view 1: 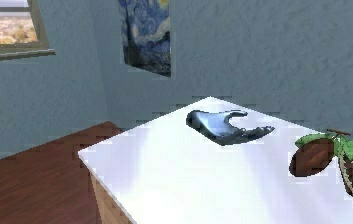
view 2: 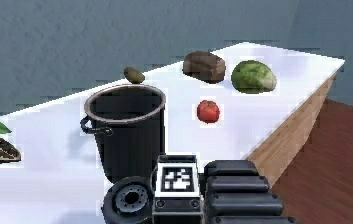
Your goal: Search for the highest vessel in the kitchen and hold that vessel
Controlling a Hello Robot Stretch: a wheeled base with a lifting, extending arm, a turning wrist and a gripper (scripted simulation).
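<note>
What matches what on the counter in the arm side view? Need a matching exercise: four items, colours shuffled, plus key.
Items:
1. pot
2. round fruit
3. leafy head
4. loaf

Colours:
A. green
B. black
C. red
D. brown

Pairs: 1-B, 2-C, 3-A, 4-D

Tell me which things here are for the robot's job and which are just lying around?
For the job: black pot.
Just lying about: potato, bread loaf, lettuce, red fruit, leafy plant, grey curved thing, starry painting.
</note>
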